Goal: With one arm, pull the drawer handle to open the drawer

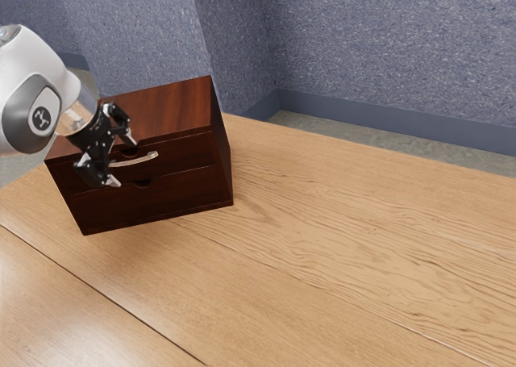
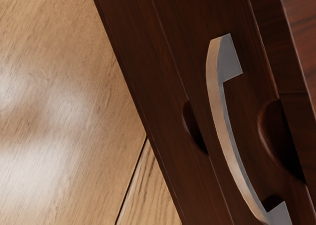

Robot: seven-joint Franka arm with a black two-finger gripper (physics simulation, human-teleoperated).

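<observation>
Wooden table (image 1: 339, 246), dark cabinet (image 1: 173, 105), drawer handle (image 1: 139, 158), one end hidden behind spread-apart jaws

A wide bench (image 1: 339, 246) of light, oak-like wood is seen, its grain running lengthwise, and a dark seam (image 1: 97, 291) between two boards is drawn across its near part. Behind it the room is closed in by walls (image 1: 387, 36) finished in a speckled blue-grey, which are joined at a corner (image 1: 271, 52). A plain grey-blue skirting board (image 1: 403, 121) is run along their foot, above a strip of dull grey-green floor (image 1: 363, 137). The scene is lit softly and evenly; in the wrist view pale blurred glare is laid on the bench wood.
</observation>
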